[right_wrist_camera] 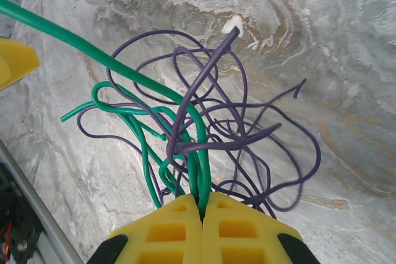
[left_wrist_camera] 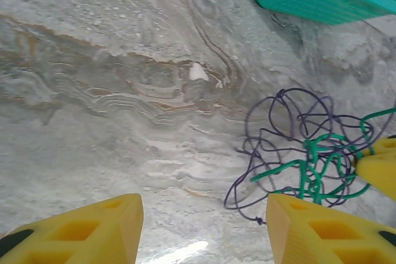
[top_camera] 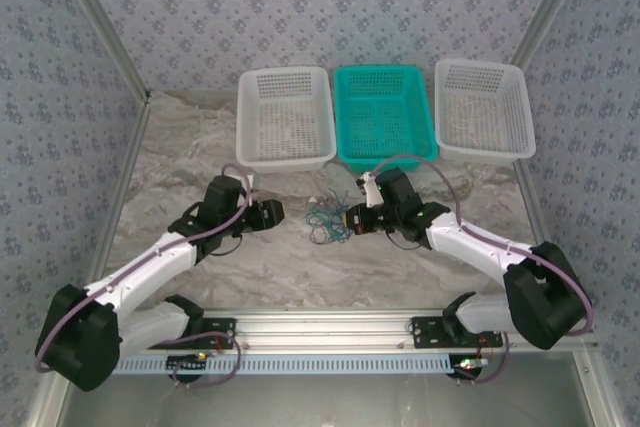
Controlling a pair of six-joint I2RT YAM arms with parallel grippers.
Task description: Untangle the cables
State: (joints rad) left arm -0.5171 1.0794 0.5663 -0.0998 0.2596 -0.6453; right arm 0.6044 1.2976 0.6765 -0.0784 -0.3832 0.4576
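Where the yellow fingers of the right gripper (right_wrist_camera: 201,207) meet at the bottom centre of its wrist view, you have them pressed together on the cables (right_wrist_camera: 204,115), a small tangle of thin, floppy purple and green wires. Green strands run straight down into the seam between the fingers. One green strand leaves the knot and climbs to the upper left corner of that frame. Purple loops fan out above and to the right of the fingers, over the grey-white marbled tabletop (right_wrist_camera: 346,41); you cannot tell which loops touch it. A small white scrap (right_wrist_camera: 234,26) sits near the top centre, at the tip of a purple strand; whether it is attached is unclear.

Left gripper (left_wrist_camera: 204,217): jaws spread wide, one yellow finger at the bottom left of its view, the other at the bottom right, with bare tabletop between them. The tangle lies at the right of that frame, just above the bottom-right finger. A purple loop drops down beside that fingertip; contact unclear.

Overhead, the tangle sits at frame centre between the two grippers, against the right one and near the left one. Above it, across the upper middle, three perforated plastic baskets stand in a row: a left white basket (top_camera: 285,117), a teal basket (top_camera: 385,112) and a right white basket (top_camera: 483,107).
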